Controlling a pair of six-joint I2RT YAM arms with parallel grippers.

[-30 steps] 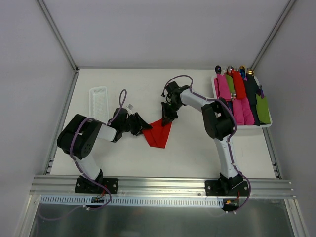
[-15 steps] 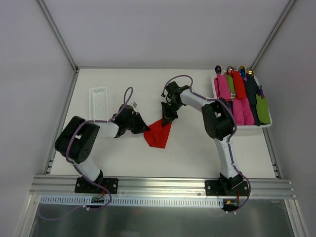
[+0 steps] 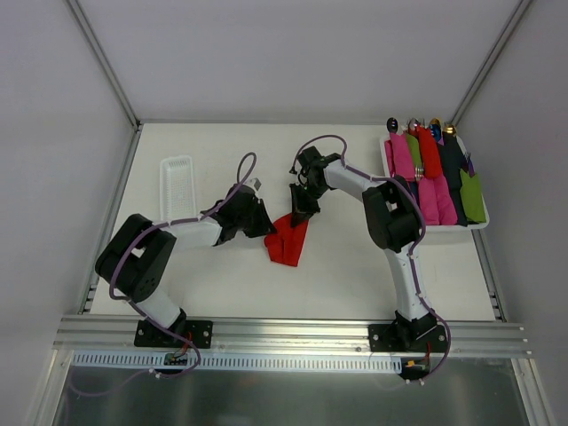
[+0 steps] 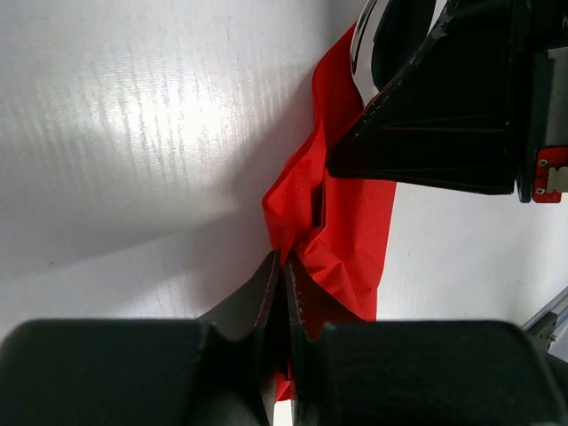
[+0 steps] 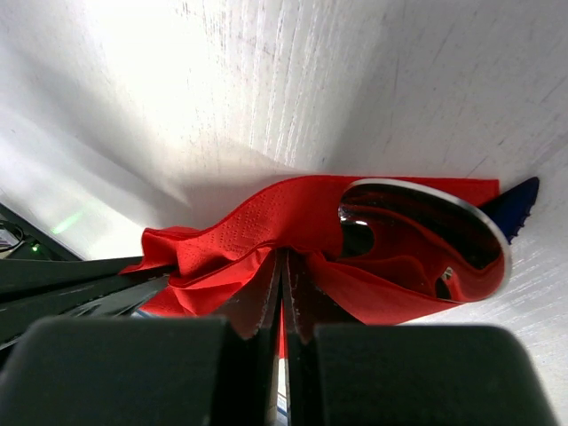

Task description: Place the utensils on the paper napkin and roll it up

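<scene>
Overhead view of a white desk (image 3: 355,266) with two robot arms reaching in from its near edge. A thin bright red paper napkin (image 3: 288,244) lies crumpled near the middle of the desk, between the two claws. Its long axis runs from the far side toward me, leaning slightly left.

My left claw (image 3: 269,228) comes in from the left and meets the napkin on its left edge, about midway along. From the left wrist camera, the jaws are pressed together on a raised fold of the red paper.

My right claw (image 3: 299,213) comes down at the napkin's far corner. From the right wrist camera, it is also clamped on a pinch of red paper. Just to the right of it, a shiny silver metal spoon bowl (image 5: 426,232) rests on the napkin, with paper bunched around it. I cannot see the handle.

Both claws touch the napkin, so neither is nearer. I judge the next move depends on the napkin's far-to-near axis: the left claw holds the long side and is placed to roll it across toward the right.
</scene>
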